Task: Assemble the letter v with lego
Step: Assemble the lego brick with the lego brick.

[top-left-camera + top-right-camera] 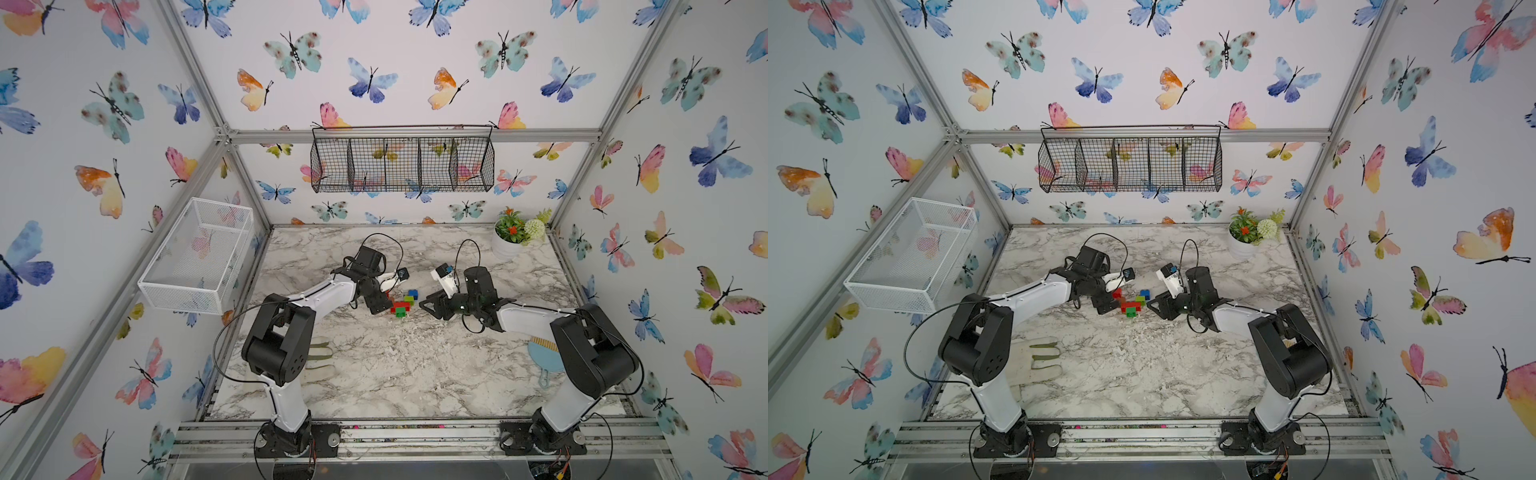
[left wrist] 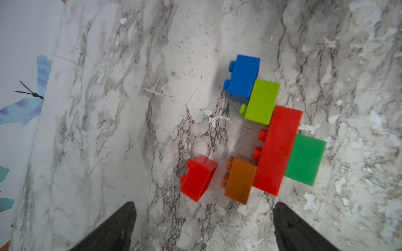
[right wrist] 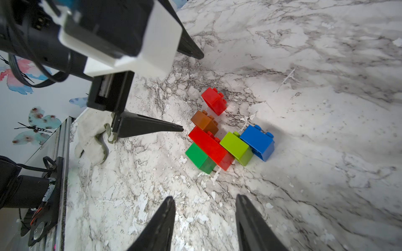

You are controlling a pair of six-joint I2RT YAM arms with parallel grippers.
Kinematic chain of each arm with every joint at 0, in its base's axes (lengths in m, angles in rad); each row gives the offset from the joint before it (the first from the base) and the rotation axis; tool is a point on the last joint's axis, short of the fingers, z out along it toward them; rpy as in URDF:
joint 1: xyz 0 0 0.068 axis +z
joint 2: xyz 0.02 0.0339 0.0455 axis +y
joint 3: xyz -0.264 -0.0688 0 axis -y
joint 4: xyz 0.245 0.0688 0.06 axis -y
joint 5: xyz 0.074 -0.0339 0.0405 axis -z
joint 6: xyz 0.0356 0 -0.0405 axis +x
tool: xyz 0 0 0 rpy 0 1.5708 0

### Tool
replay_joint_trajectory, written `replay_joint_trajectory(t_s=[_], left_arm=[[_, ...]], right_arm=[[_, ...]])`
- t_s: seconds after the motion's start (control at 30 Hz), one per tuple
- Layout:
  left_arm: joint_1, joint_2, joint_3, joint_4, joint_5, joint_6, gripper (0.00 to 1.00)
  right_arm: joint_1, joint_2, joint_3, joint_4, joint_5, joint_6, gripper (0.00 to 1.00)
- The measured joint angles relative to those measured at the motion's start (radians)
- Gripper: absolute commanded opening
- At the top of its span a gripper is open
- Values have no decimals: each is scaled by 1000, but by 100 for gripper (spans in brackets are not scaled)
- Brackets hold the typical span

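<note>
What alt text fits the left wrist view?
Five touching lego bricks, blue, lime, long red, dark green and orange, form a rough V on a marble table; a square red brick lies apart, near the open left end effector.

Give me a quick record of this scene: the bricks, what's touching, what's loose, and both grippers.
Surface: marble table
Cluster: blue brick, lime green brick, long red brick, dark green brick and orange brick, touching in a chain
Loose: small red brick, tilted, a gap from the orange brick
Left gripper: open, empty, near the small red brick
Right gripper: open, empty, short of the cluster
</note>
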Motion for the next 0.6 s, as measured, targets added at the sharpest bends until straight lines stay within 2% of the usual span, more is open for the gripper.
replay_joint_trajectory(t_s=[0.17, 0.33, 0.6], left_arm=[[0, 22, 22, -29, 32, 29, 99], [0, 49, 58, -50, 60, 47, 93], [7, 81, 80, -104, 61, 56, 91]], right_arm=[[0, 18, 1, -3, 0, -1, 49], [0, 36, 6, -12, 0, -3, 49], [0, 73, 45, -17, -2, -3, 46]])
